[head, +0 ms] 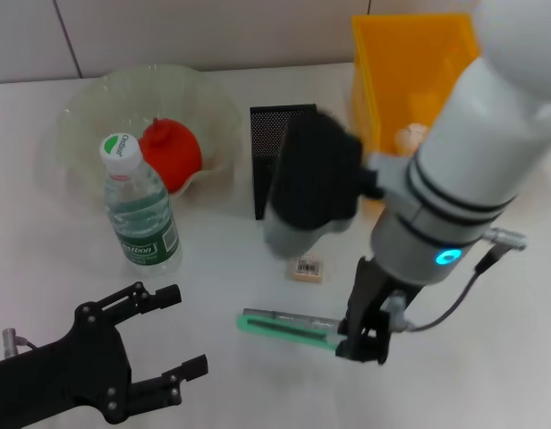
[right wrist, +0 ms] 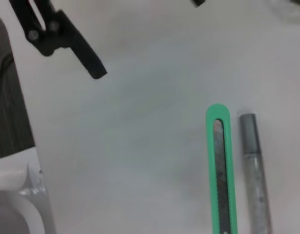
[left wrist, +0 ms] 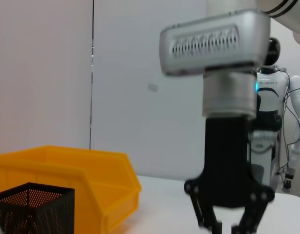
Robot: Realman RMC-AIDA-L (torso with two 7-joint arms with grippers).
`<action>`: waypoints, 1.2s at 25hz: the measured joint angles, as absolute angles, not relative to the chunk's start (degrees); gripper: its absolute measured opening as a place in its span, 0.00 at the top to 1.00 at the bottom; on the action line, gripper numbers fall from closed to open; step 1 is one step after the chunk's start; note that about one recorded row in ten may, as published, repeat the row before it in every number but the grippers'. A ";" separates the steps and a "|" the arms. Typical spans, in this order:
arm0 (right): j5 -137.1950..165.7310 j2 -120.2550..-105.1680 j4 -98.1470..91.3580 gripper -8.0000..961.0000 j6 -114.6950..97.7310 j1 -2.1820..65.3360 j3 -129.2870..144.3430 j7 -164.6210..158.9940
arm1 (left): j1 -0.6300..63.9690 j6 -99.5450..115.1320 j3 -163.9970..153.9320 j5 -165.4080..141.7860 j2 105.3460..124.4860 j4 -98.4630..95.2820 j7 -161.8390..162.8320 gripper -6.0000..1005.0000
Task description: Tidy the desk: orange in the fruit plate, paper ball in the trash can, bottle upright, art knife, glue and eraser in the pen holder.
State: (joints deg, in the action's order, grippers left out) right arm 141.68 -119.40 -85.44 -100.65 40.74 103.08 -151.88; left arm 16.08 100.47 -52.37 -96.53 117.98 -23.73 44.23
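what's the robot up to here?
Tidying a white desk. The right gripper is down at the mint-green art knife and the grey glue stick beside it. The left gripper hovers open nearby. The red-orange fruit sits in the pale green plate; the clear bottle stands upright.

White tiled wall (head: pixel 168 31) behind the desk, dark grout lines visible; plain pale wall (left wrist: pixel 130 97) with thin dark vertical seam; white humanoid robot figure (left wrist: pixel 276 126) standing far off, cables hanging beside it
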 joint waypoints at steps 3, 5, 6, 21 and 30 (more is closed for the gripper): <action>141.87 -119.33 -91.07 0.81 -104.81 39.42 97.96 -149.74 | 16.09 100.52 -52.36 -96.50 117.97 -23.73 44.24 0.20; 143.14 -119.30 -94.85 0.81 -107.61 38.93 94.86 -147.68 | 16.09 100.52 -52.36 -96.50 117.97 -23.73 44.24 0.20; 144.30 -119.28 -96.38 0.81 -108.88 38.90 93.44 -146.39 | 16.09 100.52 -52.36 -96.50 117.97 -23.73 44.24 0.20; 167.16 -119.12 -109.32 0.81 -111.17 41.78 90.49 -123.06 | 15.85 100.36 -52.20 -94.98 118.48 -22.92 44.54 0.20; 167.43 -118.93 -112.48 0.80 -107.84 42.31 89.99 -111.25 | 16.02 100.41 -52.60 -94.54 118.34 -22.90 44.56 0.20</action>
